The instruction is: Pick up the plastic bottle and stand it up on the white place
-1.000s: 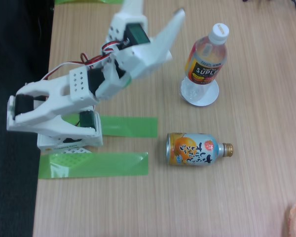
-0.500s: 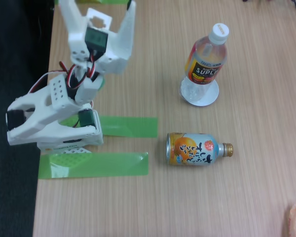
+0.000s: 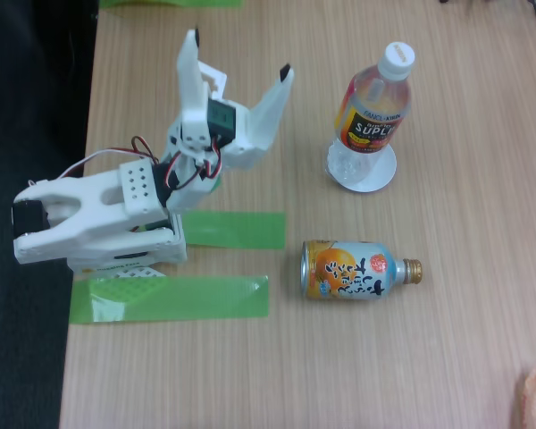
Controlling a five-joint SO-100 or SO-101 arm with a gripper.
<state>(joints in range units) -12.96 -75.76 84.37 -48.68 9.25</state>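
on the wooden table [image 3: 429, 357], green tape strips [image 3: 170, 298] lie by the gripper [image 3: 239, 55], jaws wide and empty.

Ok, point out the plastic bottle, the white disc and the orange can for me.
plastic bottle [image 3: 368, 125], fixed view, on its label.
white disc [image 3: 379, 179], fixed view, on its bare rim.
orange can [image 3: 344, 270], fixed view, on its printed body.

Your light wood-grain worktop [image 3: 447, 349] carries a small flat round white disc [image 3: 378, 177]; an orange-and-silver metal bottle-can [image 3: 353, 269] lying on its side; three green tape strips [image 3: 171, 298]; the arm's white base [image 3: 125, 255].
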